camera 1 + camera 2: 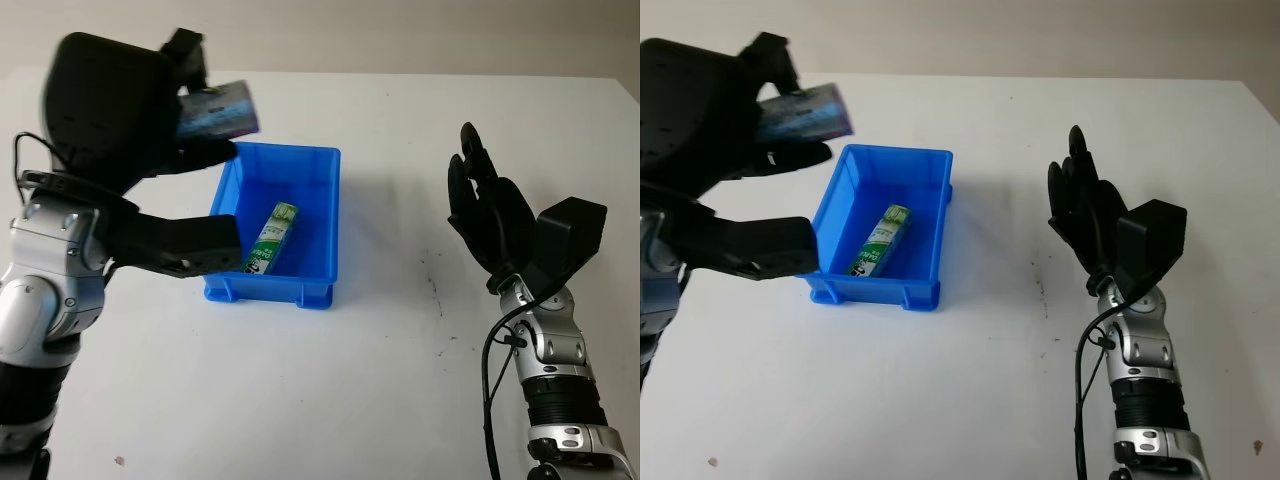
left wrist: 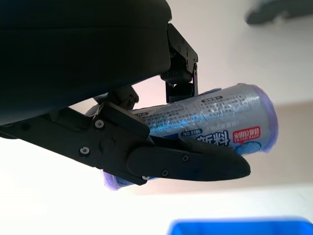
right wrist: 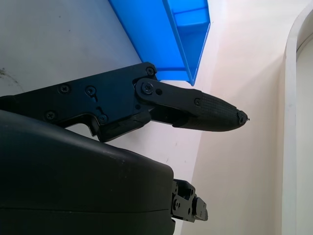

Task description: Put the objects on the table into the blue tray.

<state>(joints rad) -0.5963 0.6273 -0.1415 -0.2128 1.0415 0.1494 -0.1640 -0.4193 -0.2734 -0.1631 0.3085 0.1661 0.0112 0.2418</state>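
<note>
Cylindrical foil-wrapped roll (image 1: 218, 110) in left hand (image 1: 150, 130)

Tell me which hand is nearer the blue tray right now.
Left. The left hand holds a roll just above the blue tray, at its far left corner. The right hand is open, off to the tray's right across bare table.

We have the tray (image 1: 320, 215) on the table (image 1: 400, 380), left of centre, with a tube (image 1: 272, 238) lying inside it. Our left hand (image 1: 150, 130) is up beside the tray's far left corner, gripping a roll of trash bags above the table. Our right hand (image 1: 490, 205) is open, well off to the tray's right.
</note>
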